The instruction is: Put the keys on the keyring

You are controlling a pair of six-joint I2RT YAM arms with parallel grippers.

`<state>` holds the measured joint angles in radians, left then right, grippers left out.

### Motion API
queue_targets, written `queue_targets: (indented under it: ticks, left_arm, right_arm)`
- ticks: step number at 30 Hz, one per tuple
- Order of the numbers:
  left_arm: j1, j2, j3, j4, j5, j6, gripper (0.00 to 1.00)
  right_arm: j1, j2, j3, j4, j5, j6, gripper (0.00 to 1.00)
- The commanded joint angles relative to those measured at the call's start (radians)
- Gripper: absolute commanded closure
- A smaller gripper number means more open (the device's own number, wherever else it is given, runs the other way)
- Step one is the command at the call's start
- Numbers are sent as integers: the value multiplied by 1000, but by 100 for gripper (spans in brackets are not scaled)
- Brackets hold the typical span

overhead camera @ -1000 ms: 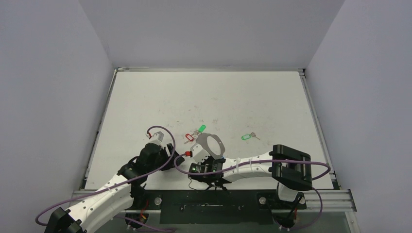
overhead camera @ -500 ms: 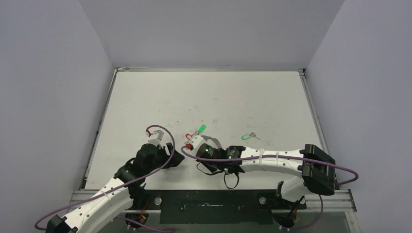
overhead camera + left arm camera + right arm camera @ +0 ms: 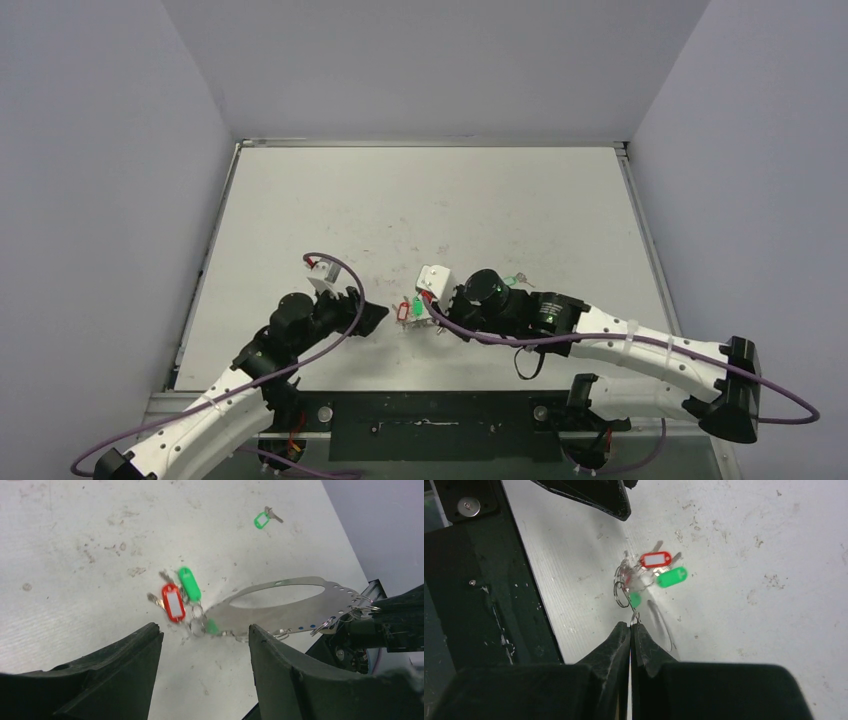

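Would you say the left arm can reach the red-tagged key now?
Probably yes: the left fingers are open and the red-tagged key lies just ahead with nothing between, though the neighbouring green-tagged key and keyring crowd it.

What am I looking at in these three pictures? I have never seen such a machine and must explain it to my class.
Two robot arms are bolted to a table. One picture looks down from above; the other two come from a camera on each wrist, so that arm's own jaws show at the bottom. The right arm has its jaws shut on the rim of the keyring, a flat metal hoop. The left arm holds its jaws open and empty. A red-tagged key and a green-tagged key sit at the hoop's other end, seemingly hooked to its small wire loops. Another green-tagged key lies loose, farther off.
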<state>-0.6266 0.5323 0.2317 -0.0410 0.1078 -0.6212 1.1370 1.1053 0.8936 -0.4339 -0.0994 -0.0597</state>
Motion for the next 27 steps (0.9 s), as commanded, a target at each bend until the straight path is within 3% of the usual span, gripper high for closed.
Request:
queue_targets:
  ticks: [1,16,27]
  left_arm:
    - [4,3,38,187,73,79,39]
    - [-33,71,24,478,312,231,43]
    - [-187,140,-8,690,351,450,50]
  right_arm:
    - [-27,-69,-13,41,-74,-95,100]
    - [-157,-96,-35,138,-374,-67,100]
    - [-244,-119,-75,278,-559,11,100]
